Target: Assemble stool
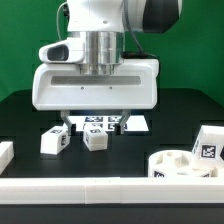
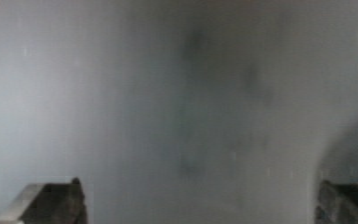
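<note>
three legs and one seat are seen on the black table (image 1: pixel 135 150). one leg (image 1: pixel 54 141) lies toward the exterior view's left, and a second leg (image 1: pixel 95 138) lies just beside it, nearer the middle; the two are close but apart. the seat (image 1: pixel 185 166), round and white with sockets in it, is at the exterior view's right, near the front rail (image 1: pixel 100 190). a third leg (image 1: pixel 210 141) stands on the seat, at its right side, with a tag facing the camera. the gripper (image 1: pixel 95 118) hangs over the table above the second leg, and the marker board (image 1: pixel 100 123) behind it shows below its big white body. in the wrist view the gripper (image 2: pixel 202 205) is wide: the dark fingers (image 2: pixel 51 202) show far apart, with only grey blur between them, so it holds nothing. one leg is already in the seat.
</note>
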Tool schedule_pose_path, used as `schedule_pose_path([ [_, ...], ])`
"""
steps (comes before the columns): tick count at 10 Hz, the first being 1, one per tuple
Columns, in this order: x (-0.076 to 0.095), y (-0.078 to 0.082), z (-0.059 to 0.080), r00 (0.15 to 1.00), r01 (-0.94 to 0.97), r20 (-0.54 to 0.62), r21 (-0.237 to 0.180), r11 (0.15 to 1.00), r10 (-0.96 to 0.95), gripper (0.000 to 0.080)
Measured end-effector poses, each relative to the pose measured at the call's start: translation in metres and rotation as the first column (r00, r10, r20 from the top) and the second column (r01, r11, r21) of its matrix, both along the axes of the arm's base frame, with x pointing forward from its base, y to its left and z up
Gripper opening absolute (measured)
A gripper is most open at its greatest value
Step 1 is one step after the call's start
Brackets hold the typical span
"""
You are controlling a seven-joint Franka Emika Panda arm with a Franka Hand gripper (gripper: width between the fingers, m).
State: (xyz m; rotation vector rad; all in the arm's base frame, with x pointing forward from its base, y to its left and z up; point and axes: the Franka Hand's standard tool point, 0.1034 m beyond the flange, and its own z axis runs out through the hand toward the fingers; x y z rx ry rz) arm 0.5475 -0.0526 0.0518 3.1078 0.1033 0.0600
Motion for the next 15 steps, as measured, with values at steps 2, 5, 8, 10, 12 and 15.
schedule_pose_path([
  [2,-0.020,-0.002,-0.011,0.999,0.008,-0.035,0.000,1.000,-0.008,0.0649],
  [5,-0.021,0.003,-0.011,0.995,0.020,-0.094,0.016,1.000,-0.018,0.0649],
  [8,-0.021,0.009,-0.012,0.956,-0.039,-0.292,0.009,0.999,0.040,0.0649],
  [10,-0.035,0.007,-0.020,0.913,-0.082,-0.400,0.004,0.997,0.077,0.0649],
  [12,-0.036,0.010,-0.020,0.850,-0.069,-0.522,0.009,0.998,0.064,0.0649],
  [15,-0.035,0.009,-0.028,0.857,-0.088,-0.510,-0.016,0.996,0.067,0.0649],
])
